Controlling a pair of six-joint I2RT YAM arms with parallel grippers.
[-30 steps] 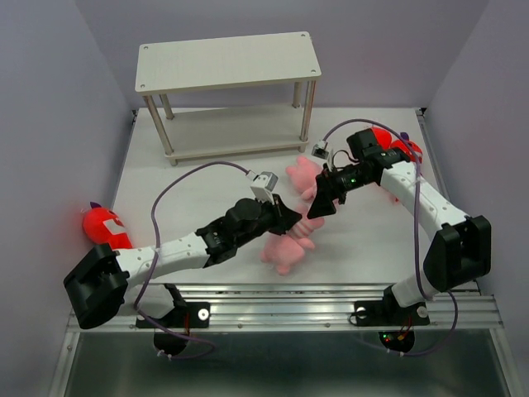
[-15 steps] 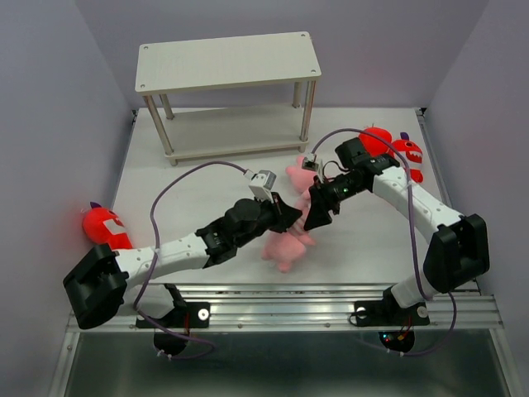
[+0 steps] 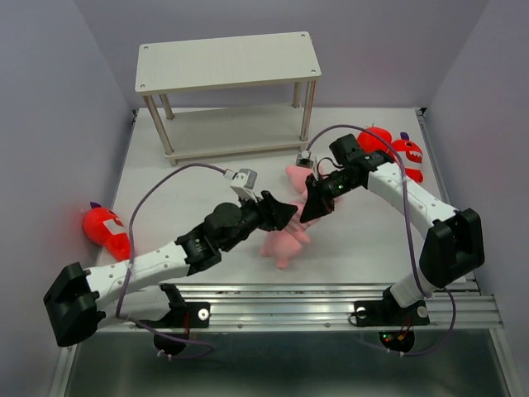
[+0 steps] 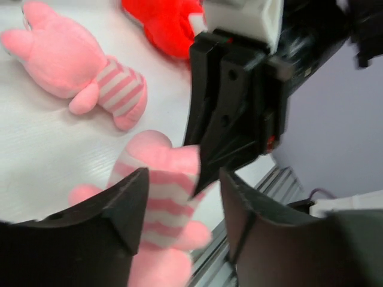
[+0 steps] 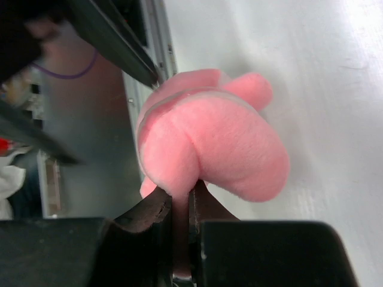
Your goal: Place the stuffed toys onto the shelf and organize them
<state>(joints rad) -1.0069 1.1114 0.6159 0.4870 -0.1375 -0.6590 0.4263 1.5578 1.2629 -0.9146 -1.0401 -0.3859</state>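
1. As the two arms meet over the middle of the table (image 3: 207,178), the right gripper (image 5: 179,194) has its fingers pressed together on a fold of pink plush. It's pinching the striped pig (image 4: 158,197) by an ear or a limb; I can't tell which.
2. The left gripper (image 4: 182,179) is on the same toy from the opposite side, fingers spread wide. The pig's striped body lies between them and just below, and the pads are not squeezing it.
3. Tight quarters here: the right fingertips sit just ahead of the left ones, almost touching.
4. The second pig (image 3: 299,175) lies just beyond the right fingers. The shark pair (image 3: 407,155) is well behind them, out by the right arm's elbow. The lone shark (image 3: 103,225) is far to the left of the left fingers, by the wall.
5. The shelf (image 3: 227,62) stands well beyond both sets of fingers, with no toy on either board.
6. My read is that this is the first pick-up, and nothing is shelved yet.
7. Next, one gripper needs to own the pig. Either the left closes round the body and the right lets go, or the left backs away. Then the pig has to be lifted clear of the second pig and carried out to a board. That thin pinch may slip.
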